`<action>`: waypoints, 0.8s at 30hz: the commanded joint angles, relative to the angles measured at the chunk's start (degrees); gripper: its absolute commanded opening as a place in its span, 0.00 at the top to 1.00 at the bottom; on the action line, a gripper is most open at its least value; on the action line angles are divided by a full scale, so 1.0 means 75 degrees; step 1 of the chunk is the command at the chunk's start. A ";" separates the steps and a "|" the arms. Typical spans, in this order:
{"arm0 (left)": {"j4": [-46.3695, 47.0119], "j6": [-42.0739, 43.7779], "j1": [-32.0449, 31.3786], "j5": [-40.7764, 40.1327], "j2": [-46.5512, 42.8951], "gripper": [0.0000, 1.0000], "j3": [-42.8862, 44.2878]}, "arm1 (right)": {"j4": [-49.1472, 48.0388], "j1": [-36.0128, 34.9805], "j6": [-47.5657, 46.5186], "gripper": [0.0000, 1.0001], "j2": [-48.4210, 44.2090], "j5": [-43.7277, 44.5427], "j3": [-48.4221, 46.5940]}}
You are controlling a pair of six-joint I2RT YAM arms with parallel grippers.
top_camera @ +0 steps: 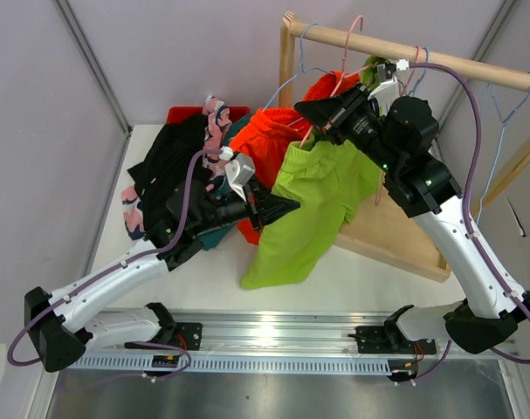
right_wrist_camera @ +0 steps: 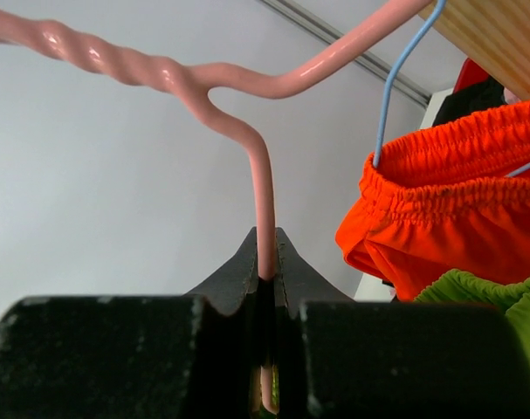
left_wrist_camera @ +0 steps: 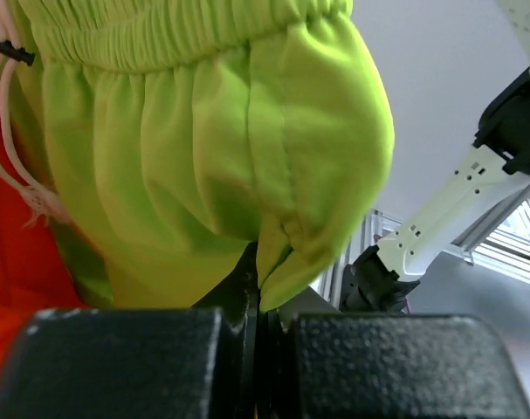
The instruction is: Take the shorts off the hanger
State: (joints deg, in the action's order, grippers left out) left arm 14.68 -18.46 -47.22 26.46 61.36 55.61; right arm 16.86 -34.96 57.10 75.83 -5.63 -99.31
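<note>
The lime green shorts (top_camera: 313, 205) hang from a pink hanger (top_camera: 350, 52) on the wooden rail (top_camera: 439, 59). My right gripper (top_camera: 310, 112) is shut on the pink hanger's wire (right_wrist_camera: 265, 209), above the shorts' waistband. My left gripper (top_camera: 288, 208) is shut on a fold of the lime green shorts (left_wrist_camera: 282, 262) at their left edge. The orange shorts (top_camera: 273, 135) hang behind on a blue hanger (right_wrist_camera: 395, 83). Black shorts (top_camera: 170, 166), pink patterned shorts (top_camera: 215, 131) and dark teal shorts (top_camera: 214, 234) lie in a heap on the table at the left.
The wooden rack's base board (top_camera: 395, 236) lies on the table at the right, with its upright post (top_camera: 287, 52) behind the orange shorts. More empty hangers (top_camera: 509, 105) hang further right on the rail. A red object (top_camera: 188, 113) shows behind the heap.
</note>
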 commanded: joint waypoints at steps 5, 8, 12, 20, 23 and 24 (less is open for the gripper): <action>0.0096 0.0573 -0.1714 -0.2034 -0.0796 1.00 -0.0852 | -0.1239 0.0815 0.0612 1.00 -0.0455 -0.0783 -0.0142; -0.0011 0.0622 -0.3052 -0.2986 -0.1370 1.00 -0.1730 | -0.1369 0.1272 0.0976 1.00 -0.0443 -0.1206 -0.0130; 0.0024 0.0119 -0.4647 -0.4672 -0.1771 1.00 -0.2902 | -0.1405 0.1696 0.1152 1.00 -0.0525 -0.1487 -0.0107; -0.0198 0.0069 -0.5505 -0.6034 -0.1246 1.00 -0.2706 | -0.1989 0.1873 0.1807 1.00 -0.0748 -0.1827 0.0373; -0.0959 0.0702 -0.5376 -0.7087 -0.0358 1.00 -0.1406 | -0.2843 0.1393 0.2838 1.00 -0.0876 -0.2237 0.0853; -0.1065 0.0831 -0.5294 -0.7229 -0.0156 1.00 -0.0974 | -0.2916 0.1206 0.3153 1.00 -0.0911 -0.2238 0.0924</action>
State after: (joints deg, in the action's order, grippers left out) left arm 11.81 -15.62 -86.50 -22.57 56.07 39.75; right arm 10.66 -24.01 78.78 71.18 -21.50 -92.75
